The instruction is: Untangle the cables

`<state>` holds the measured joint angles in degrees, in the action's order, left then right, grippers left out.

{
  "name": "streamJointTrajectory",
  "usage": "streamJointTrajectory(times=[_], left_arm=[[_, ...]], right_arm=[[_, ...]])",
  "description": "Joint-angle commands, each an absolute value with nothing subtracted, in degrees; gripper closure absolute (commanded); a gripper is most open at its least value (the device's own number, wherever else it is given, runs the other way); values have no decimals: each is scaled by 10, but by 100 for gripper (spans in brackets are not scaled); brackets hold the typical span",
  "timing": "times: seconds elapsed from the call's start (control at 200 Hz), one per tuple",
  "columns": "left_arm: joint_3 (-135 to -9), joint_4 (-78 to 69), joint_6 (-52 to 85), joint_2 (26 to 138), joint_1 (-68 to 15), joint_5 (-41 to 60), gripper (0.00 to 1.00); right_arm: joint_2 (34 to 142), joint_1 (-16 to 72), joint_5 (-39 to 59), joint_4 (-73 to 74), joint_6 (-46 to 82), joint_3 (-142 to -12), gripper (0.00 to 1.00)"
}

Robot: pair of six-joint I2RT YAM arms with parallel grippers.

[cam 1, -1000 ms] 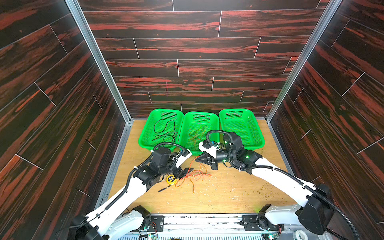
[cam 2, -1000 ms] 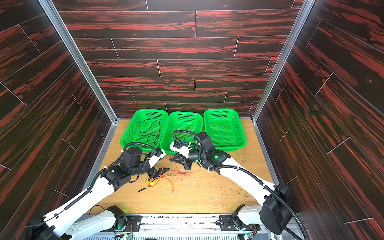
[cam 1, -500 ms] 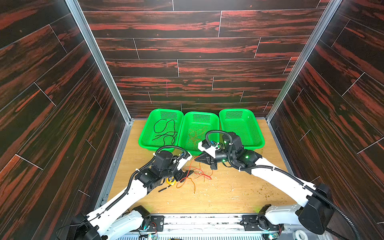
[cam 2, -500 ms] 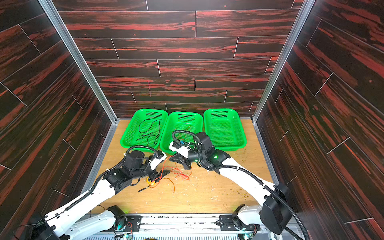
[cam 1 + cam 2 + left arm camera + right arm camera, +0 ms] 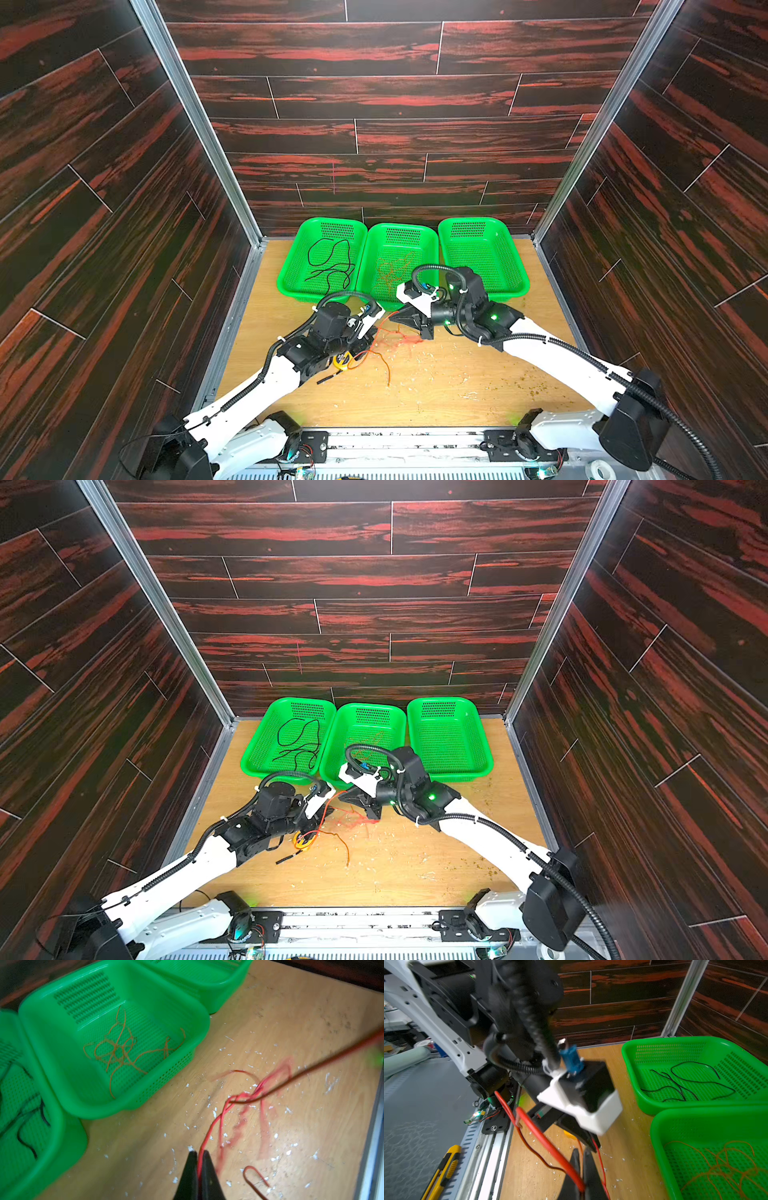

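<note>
In the left wrist view loops of the red cable (image 5: 245, 1096) smear into a pink blur and the picture's edge cuts the left gripper (image 5: 199, 1153) off behind its fingertips, as with the right gripper (image 5: 581, 1152) in the right wrist view; in both top views either grip is too small to make out.

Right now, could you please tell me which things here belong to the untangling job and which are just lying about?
Job: red cable, orange cable, black cable, green baskets.
Lying about: black stick, small yellow item, yellow utility knife.
</note>
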<state>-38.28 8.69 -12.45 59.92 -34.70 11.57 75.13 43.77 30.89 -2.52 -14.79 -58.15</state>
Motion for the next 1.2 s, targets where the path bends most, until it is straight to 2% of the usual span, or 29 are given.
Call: streamJointTrajectory(times=[0.0,0.276,0.531,0.992,1.197], left_arm=[[-388,100,-127,574,-349,66,100],[-388,173,-101,520,-349,-26,100],[-377,197,-89,486,-349,-53,100],[-368,174,-96,493,-349,-3,100],[-366,163,-87,491,-349,-9,100]], right_arm=[[700,439,260,20,-131,-554,100],[596,369,154,92,-29,-480,100],[533,297,92,91,44,-456,100],[618,284,-26,-35,1,-660,100],[685,234,-33,-46,1,-737,100]])
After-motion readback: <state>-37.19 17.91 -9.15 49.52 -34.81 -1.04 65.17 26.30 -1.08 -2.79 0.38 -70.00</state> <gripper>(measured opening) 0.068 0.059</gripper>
